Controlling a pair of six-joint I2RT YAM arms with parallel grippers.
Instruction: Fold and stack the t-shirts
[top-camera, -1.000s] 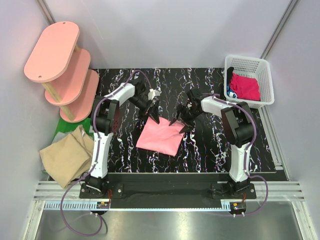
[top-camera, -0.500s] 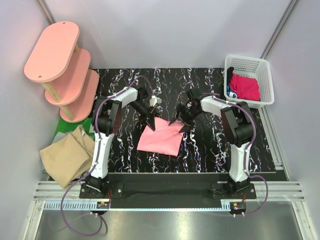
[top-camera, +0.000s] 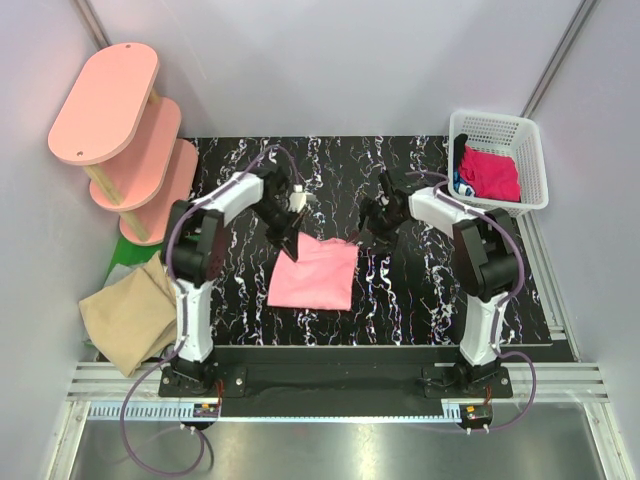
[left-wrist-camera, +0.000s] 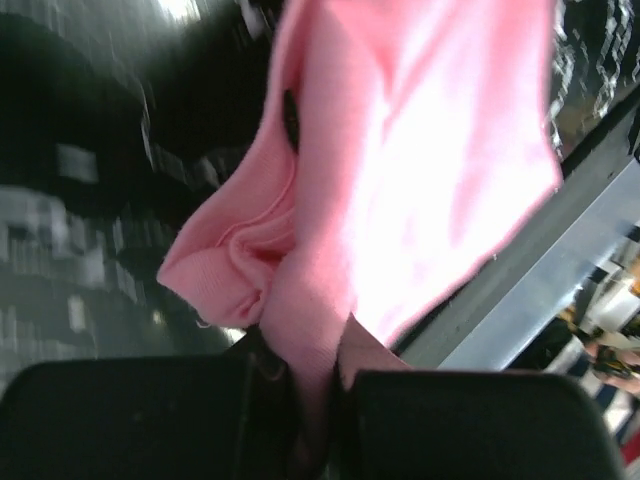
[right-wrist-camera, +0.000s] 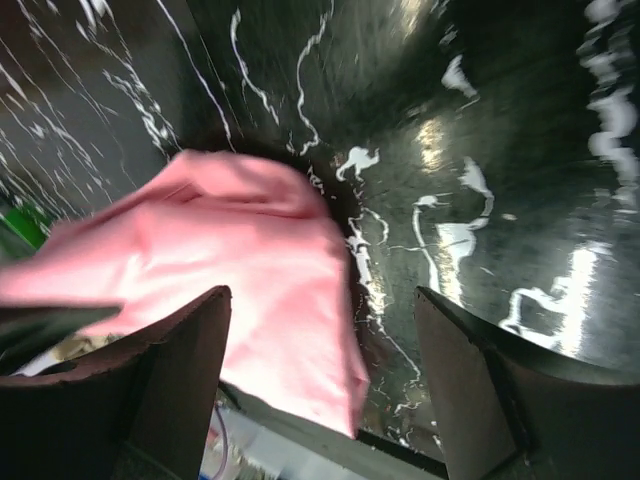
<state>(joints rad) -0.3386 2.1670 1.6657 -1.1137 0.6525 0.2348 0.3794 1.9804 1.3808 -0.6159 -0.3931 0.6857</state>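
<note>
The black marbled worktop was seen from above with both arms reaching over its middle. A pink shelf was stood off its far left corner. A tan shirt was left folded off the worktop's left edge, near the left arm's base. The pink shirt was laid folded into a rough rectangle at the middle of the worktop, between the two arms. A white basket was set at the far right corner, and a red shirt was bundled inside it.

The left end effector was placed at the pink shirt's far left corner. In the left wrist view it was pressed together on a gathered fold of that cloth. The right end effector was held at the far right corner with its fingers spread. The shirt's edge was seen beneath them, ungripped; whether it was touched could not be told.
</note>
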